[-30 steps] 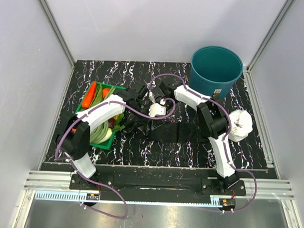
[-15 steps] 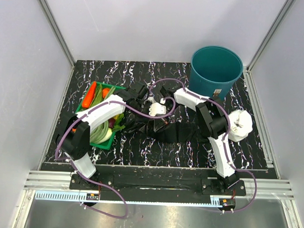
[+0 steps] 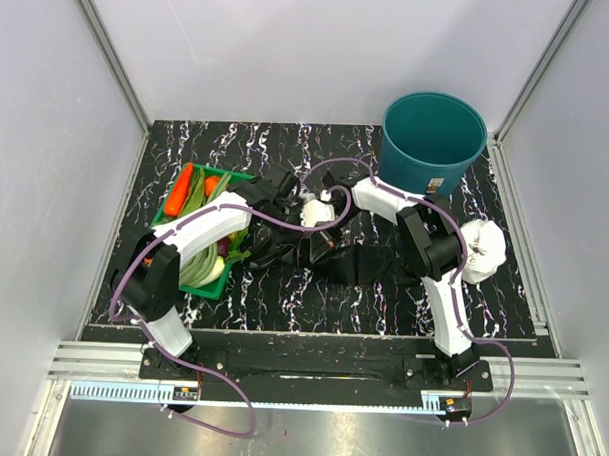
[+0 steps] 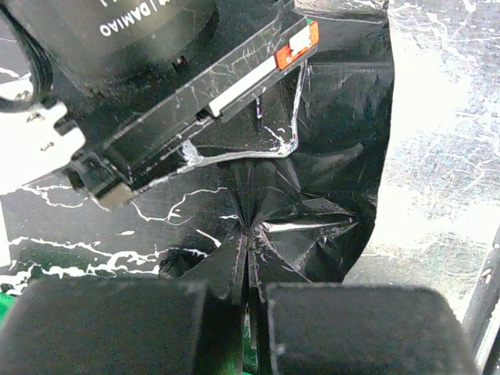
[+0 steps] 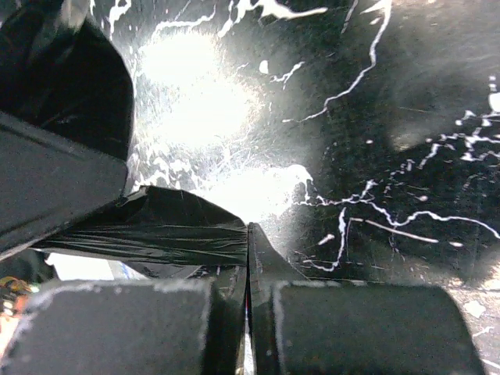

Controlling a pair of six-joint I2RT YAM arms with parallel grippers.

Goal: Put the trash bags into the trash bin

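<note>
A black trash bag lies stretched across the middle of the dark marbled table, its left end bunched up between both grippers. My left gripper is shut on a pinched fold of the bag, the film gathered into pleats at the left gripper's fingertips. My right gripper sits close beside it and is shut on a taut edge of the same bag, which meets the right gripper's tips. The teal trash bin stands upright at the back right, apart from both grippers.
A green tray of vegetables sits at the left, under the left arm. A crumpled white object lies at the right edge by the right arm. Grey walls enclose the table on three sides.
The right gripper has turned and moved down a little and shut on the bag. The bag's left end is now bunched and drawn up. The left gripper stays shut.
</note>
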